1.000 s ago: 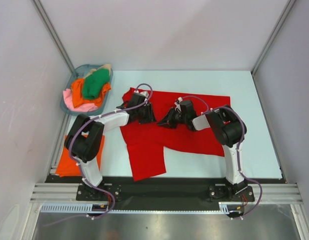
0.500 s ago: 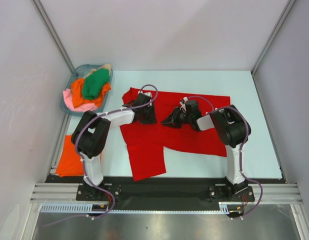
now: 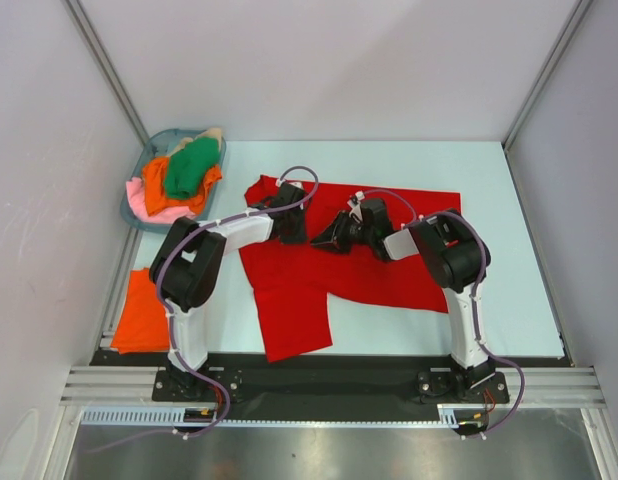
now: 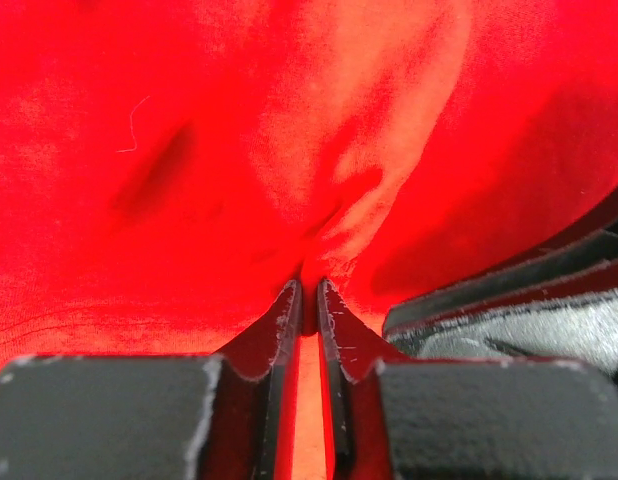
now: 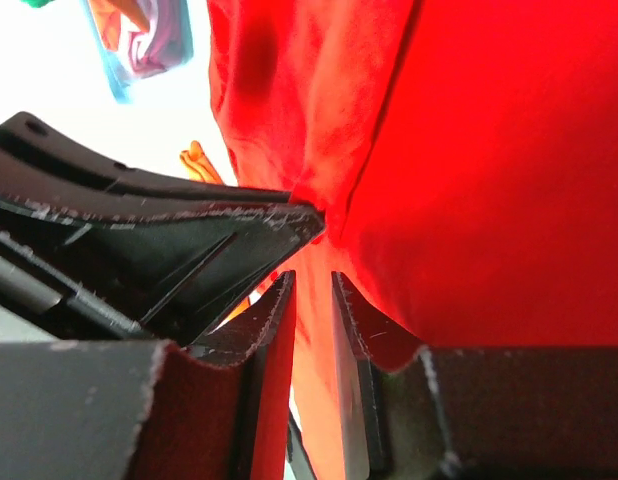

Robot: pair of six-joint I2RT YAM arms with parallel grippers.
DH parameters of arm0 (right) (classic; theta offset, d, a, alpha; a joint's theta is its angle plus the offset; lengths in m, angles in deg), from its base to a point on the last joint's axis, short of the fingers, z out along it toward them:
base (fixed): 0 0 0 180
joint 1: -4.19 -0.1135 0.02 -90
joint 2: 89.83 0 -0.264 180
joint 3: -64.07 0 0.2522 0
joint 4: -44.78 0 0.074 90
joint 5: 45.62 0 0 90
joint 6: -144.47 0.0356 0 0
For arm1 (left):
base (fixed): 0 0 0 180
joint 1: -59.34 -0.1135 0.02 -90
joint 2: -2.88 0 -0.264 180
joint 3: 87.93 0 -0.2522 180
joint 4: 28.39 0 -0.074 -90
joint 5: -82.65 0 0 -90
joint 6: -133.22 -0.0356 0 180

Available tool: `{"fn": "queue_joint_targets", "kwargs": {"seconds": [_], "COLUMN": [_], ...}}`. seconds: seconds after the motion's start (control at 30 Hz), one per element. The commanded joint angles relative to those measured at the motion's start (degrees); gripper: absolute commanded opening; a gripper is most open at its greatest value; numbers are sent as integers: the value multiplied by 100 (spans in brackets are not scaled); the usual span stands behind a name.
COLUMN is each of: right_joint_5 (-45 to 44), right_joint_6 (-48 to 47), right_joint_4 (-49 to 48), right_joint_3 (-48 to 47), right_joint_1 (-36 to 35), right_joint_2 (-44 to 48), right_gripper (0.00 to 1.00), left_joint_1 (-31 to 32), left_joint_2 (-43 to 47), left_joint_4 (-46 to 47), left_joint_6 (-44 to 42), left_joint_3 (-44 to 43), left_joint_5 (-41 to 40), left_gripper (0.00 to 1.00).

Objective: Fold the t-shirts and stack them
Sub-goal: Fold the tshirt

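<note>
The red t-shirt lies open and mostly flat on the pale table, a soft matte cloth with one sleeve pointing to the near edge. Both arms reach over its upper part. The left gripper has its two black fingers pressed almost together, and in the left wrist view a thin raised ridge of the red cloth is clamped between the tips, with wrinkles spreading from there. The pads have worn, whitish edges. The right gripper is just beside it; in its own view the fingers stand slightly apart with a narrow gap, and if the pads touch the cloth I cannot tell. The grip points are hidden under the grippers in the top view.

At the far left a blue-grey plastic basket holds crumpled shirts: a green one on top, orange, pink and a little beige, their shapes not readable. A flat orange t-shirt lies near the left arm base, partly covered by the arm
</note>
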Motion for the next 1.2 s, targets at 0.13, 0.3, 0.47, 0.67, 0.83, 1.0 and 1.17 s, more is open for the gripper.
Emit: {"fn": "queue_joint_targets", "kwargs": {"seconds": [0.13,0.3,0.47,0.67,0.83,1.0,1.17], "right_joint_5": [60,-63,-379,-775,-880,-1012,-1144], "right_joint_6": [235,306,525,666,965,1070,1000], "right_joint_4": [-331,-182,125,407,109,178,609], "right_joint_3": [-350,-534,-561,-438,-245,-394,-622], "right_joint_1": [-62,-123,-176,-246,-255,-307,-343], "right_joint_2": [-354,-451,-460,-337,-389,-495,-548], "right_gripper": [26,25,26,22,23,25,23], "left_joint_1": [-95,-130,-130,-148,-174,-183,-183], "left_joint_2": [19,71,229,309,361,274,273], "left_joint_4": [-38,32,102,146,190,164,208], "left_joint_6": [-122,-87,-60,-34,1,-7,19], "left_joint_3": [-165,-34,90,108,116,37,90], "left_joint_5": [-141,-115,-124,-88,26,114,131], "left_gripper": [18,18,21,18,11,11,11]}}
